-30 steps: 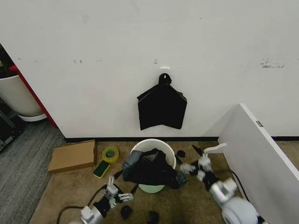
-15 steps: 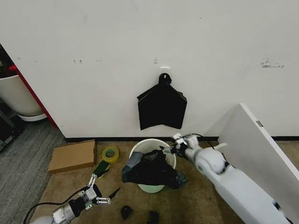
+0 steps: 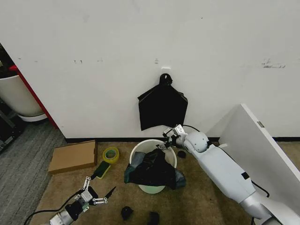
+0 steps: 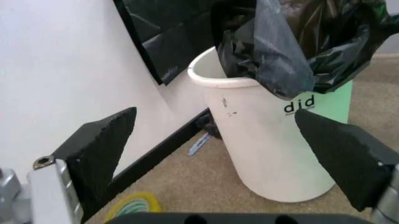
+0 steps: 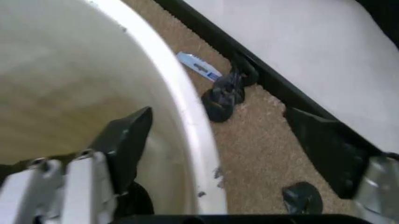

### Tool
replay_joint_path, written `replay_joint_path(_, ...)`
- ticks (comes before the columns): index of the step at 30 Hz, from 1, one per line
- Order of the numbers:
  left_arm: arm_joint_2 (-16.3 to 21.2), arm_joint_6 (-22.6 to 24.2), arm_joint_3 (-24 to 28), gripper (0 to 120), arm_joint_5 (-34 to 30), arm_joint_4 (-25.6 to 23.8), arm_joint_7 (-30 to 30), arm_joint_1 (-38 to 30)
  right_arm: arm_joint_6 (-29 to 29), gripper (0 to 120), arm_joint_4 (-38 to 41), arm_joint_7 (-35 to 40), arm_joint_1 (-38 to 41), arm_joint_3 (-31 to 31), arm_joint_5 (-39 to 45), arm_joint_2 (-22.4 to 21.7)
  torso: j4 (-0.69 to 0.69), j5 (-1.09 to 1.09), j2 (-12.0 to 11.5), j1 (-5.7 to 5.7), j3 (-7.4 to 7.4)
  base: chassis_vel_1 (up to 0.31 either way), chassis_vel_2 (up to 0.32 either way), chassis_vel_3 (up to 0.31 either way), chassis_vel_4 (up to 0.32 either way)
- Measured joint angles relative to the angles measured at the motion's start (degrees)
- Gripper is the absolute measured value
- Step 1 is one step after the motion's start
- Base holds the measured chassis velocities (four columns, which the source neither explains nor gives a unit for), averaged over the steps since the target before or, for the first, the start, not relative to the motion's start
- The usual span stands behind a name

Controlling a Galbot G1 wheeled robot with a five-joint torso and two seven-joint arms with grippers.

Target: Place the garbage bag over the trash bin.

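Observation:
The white trash bin [image 3: 146, 146] stands on the carpet by the wall. The black garbage bag [image 3: 152, 171] is bunched in its mouth and hangs over the front and right of the rim. My right gripper [image 3: 168, 138] is open at the back right rim. In the right wrist view the right gripper [image 5: 219, 114] straddles the rim [image 5: 181, 102], one finger inside and one outside. My left gripper [image 3: 96, 193] is open above the floor, left of the bin and clear of it. The left wrist view looks past the open left gripper [image 4: 215, 121] at the bin [image 4: 268, 144] and bag [image 4: 287, 42].
A flat black stack [image 3: 162, 108] hangs on the wall above the bin. A cardboard box [image 3: 73, 156], tape roll [image 3: 111, 154] and sponge [image 3: 101, 169] lie to the left. Black scraps [image 3: 126, 213] dot the floor in front. A white board [image 3: 262, 150] leans at the right.
My right gripper has swung from the bin's right side down to its back rim. My left gripper has drawn back leftward, away from the bag. The bag stays draped.

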Motion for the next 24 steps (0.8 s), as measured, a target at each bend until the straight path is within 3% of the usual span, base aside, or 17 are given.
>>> replay_joint_path(14, -0.55, -1.17, 0.36, 100, -0.12, -0.01, -2.06, 0.38, 0.40, 30, 2.42, 1.48, -2.14, -0.20, 2.36, -1.90, 0.01, 0.00, 0.00, 0.00, 0.00, 0.000, 0.000, 0.000, 0.000)
replay_joint_path(20, -1.36, -1.17, 0.56, 100, -0.58, -2.35, -2.81, 1.24, 0.41, 7, 6.13, 9.17, -4.65, 0.42, 9.44, -2.57, 0.01, 0.01, 0.00, 0.00, -0.01, 0.000, 0.000, 0.000, 0.000)
replay_joint_path(24, -1.43, -1.20, 0.63, 100, -0.62, -2.51, -3.17, 1.27, 0.51, 3, 8.61, 16.68, -6.71, 0.60, 15.48, -3.39, 0.02, 0.01, 0.01, -0.01, -0.01, 0.000, 0.000, 0.000, 0.000)
